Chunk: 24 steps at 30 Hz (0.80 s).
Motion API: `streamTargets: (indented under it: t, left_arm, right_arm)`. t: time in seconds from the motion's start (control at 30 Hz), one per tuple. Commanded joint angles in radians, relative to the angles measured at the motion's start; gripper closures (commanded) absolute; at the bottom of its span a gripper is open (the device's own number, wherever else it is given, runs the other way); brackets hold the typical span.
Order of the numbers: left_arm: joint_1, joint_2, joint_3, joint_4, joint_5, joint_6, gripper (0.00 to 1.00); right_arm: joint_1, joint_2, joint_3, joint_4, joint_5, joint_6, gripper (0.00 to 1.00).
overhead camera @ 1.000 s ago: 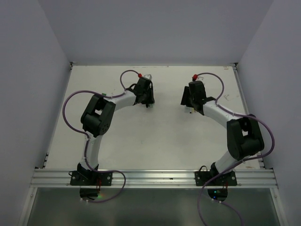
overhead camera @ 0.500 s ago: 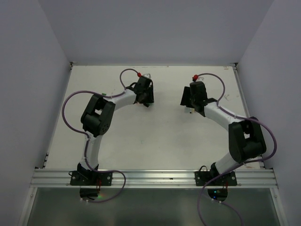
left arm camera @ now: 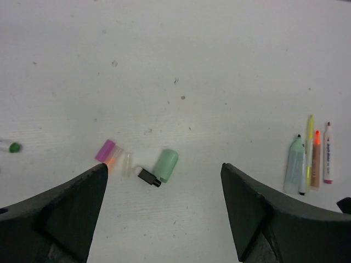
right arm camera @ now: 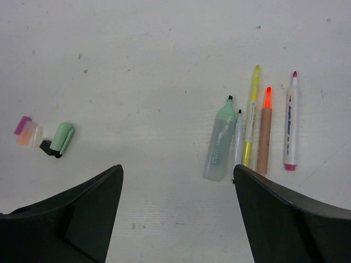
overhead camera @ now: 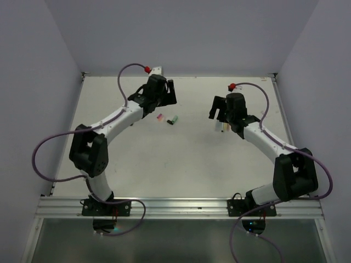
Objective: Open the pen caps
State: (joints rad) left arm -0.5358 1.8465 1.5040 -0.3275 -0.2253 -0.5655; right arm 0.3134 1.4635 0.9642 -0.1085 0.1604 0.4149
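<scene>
On the mid-table, pen caps [left arm camera: 166,165] lie clustered. The pens [right arm camera: 219,143] sit in a row well apart, half hidden from above by the right gripper [right arm camera: 176,167], jaws wide, empty. Farther back, the left gripper [left arm camera: 164,167] is likewise. A stray pen [left arm camera: 11,146] is cut off at the view's edge.

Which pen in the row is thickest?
The pale green pen, at the left end of the row in the right wrist view. Its body is clearly wider than the other pens beside it.

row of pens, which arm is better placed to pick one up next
Right: right end effector hovers open over the row of pens; left end effector sits over the caps.
</scene>
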Motion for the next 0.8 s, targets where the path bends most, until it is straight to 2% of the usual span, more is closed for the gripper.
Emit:
streamTargets:
  t: [0.0, 0.13, 0.33, 0.57, 0.77]
  left_arm:
    - [0.039, -0.157, -0.105, -0.002, -0.132, -0.075, 0.12]
    - [0.120, -0.254, -0.266, -0.027, -0.215, -0.213, 0.12]
    - [0.276, -0.282, -0.369, -0.085, -0.289, -0.332, 0.12]
    - [0.387, -0.155, -0.343, -0.088, -0.241, -0.358, 0.15]
    - [0.433, -0.021, -0.274, -0.105, -0.192, -0.364, 0.25]
  right_arm:
    - [-0.004, -0.051, -0.005, 0.012, -0.030, -0.002, 0.14]
    - [-0.002, -0.057, -0.007, 0.020, -0.055, 0.004, 0.11]
    - [-0.002, -0.038, -0.005, 0.032, -0.117, 0.018, 0.06]
    - [-0.002, -0.029, -0.012, 0.050, -0.150, 0.022, 0.01]
    - [0.000, -0.019, -0.012, 0.055, -0.156, 0.024, 0.02]
